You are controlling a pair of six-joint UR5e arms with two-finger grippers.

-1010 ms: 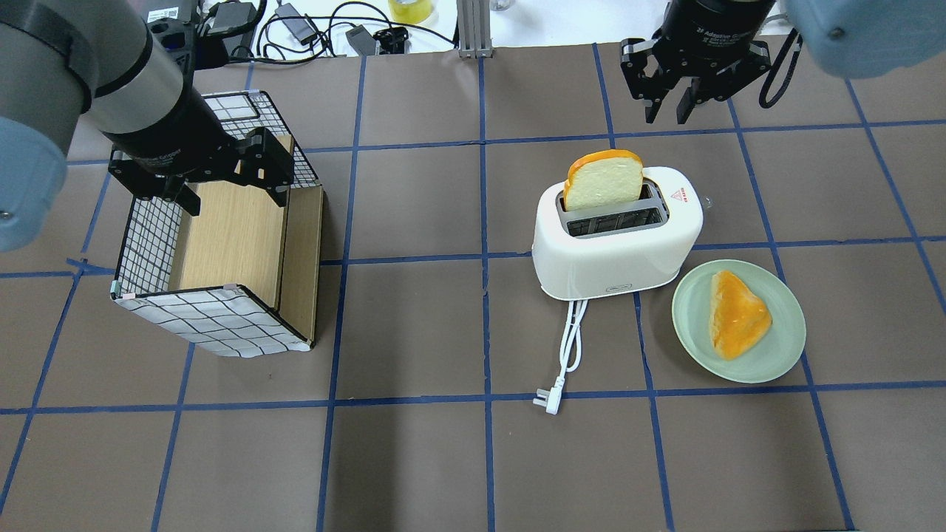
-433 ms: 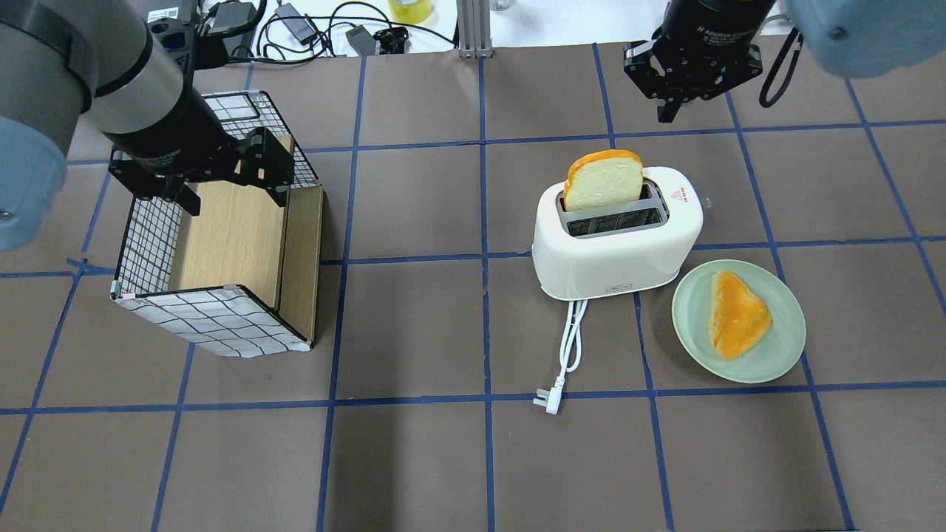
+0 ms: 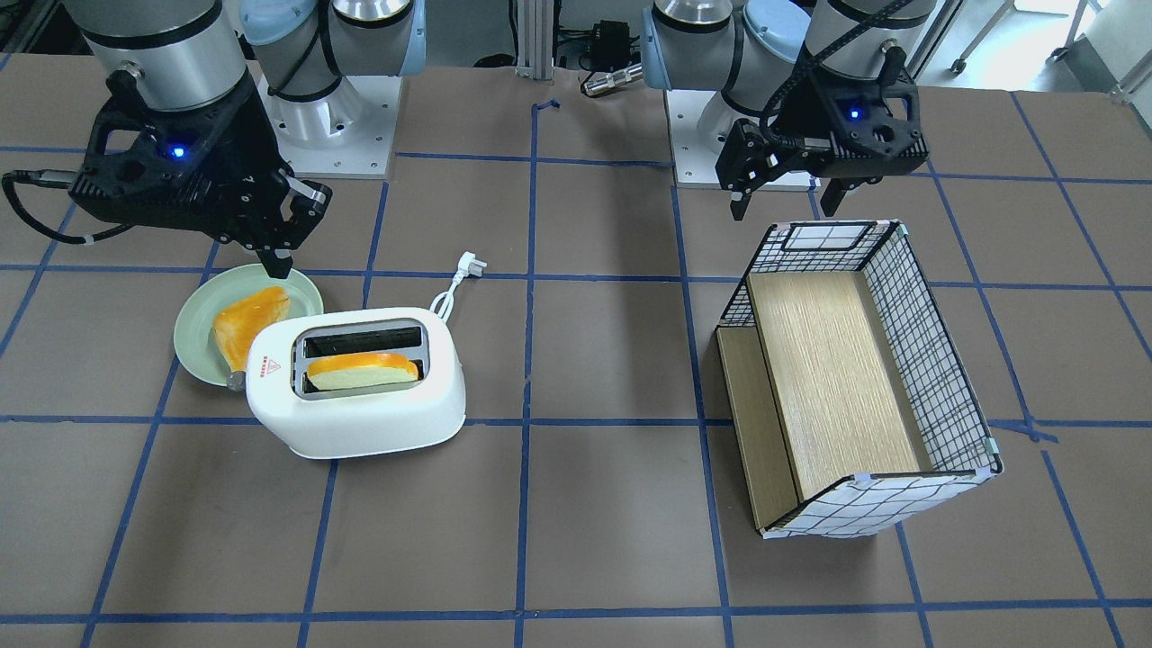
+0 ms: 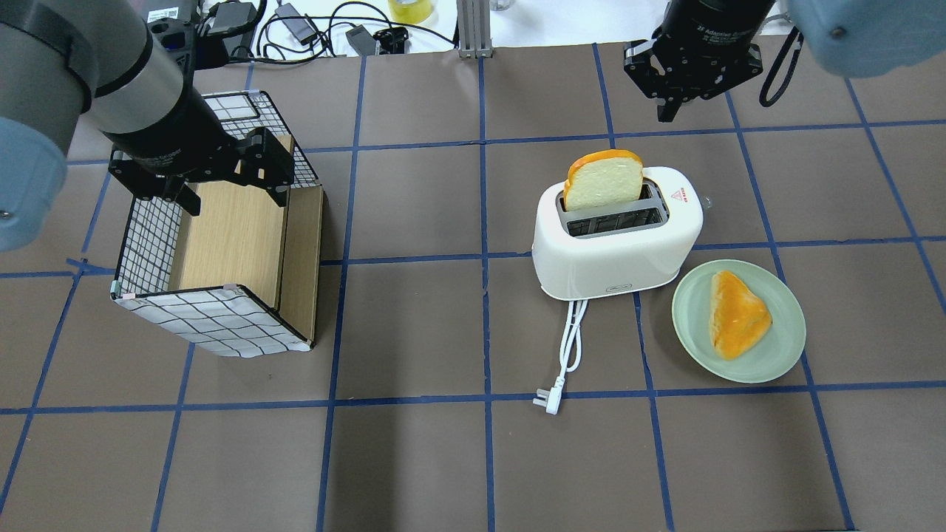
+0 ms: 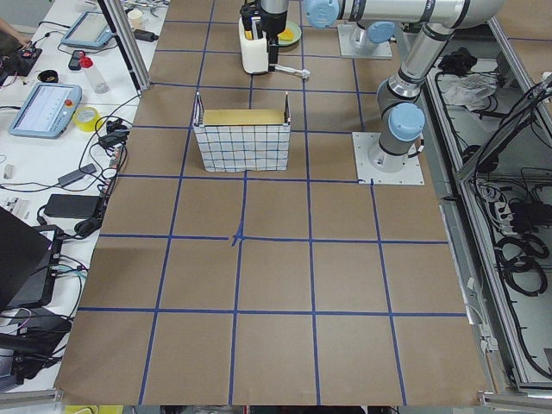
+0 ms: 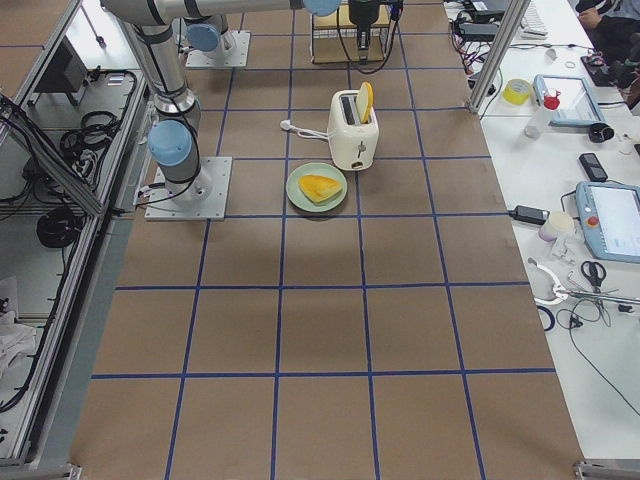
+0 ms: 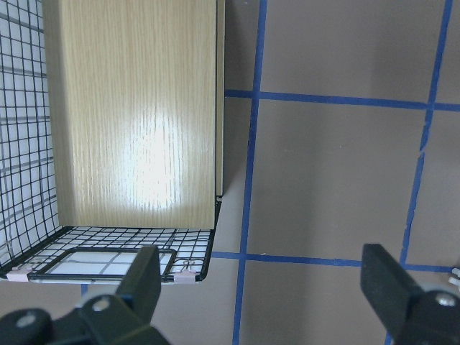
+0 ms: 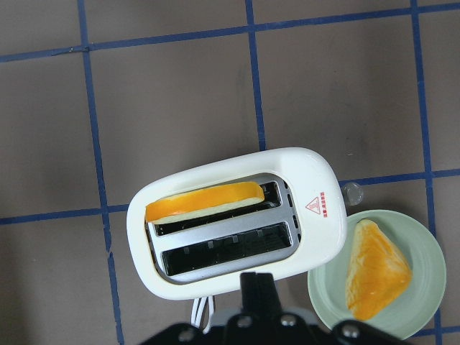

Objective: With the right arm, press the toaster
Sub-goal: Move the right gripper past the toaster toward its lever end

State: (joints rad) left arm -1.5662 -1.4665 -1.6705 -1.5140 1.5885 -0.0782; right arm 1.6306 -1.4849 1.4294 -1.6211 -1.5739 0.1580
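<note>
Overhead exterior: right end effector [image 4: 669, 111], fingers together, hovers beyond the toaster [image 4: 617, 236], which stands on the tabletop [image 4: 414, 458] nearer the operators' edge. Probably best: tip over the side knob [image 4: 707, 199], press straight down.

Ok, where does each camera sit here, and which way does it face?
Front-facing: across the table, facing the bases; left end effector and right end effector show.
Overhead: behind the robot, looking forward-down; both end effectors.
Exterior left: table end nearest the basket; left arm nearest.
Exterior right: opposite end; right arm nearest.
Left wrist: straight down into the basket; open fingers.
Right wrist: straight down on the toaster; shut right end effector.
Shared: toaster and basket appear front-facing and overhead.
</note>
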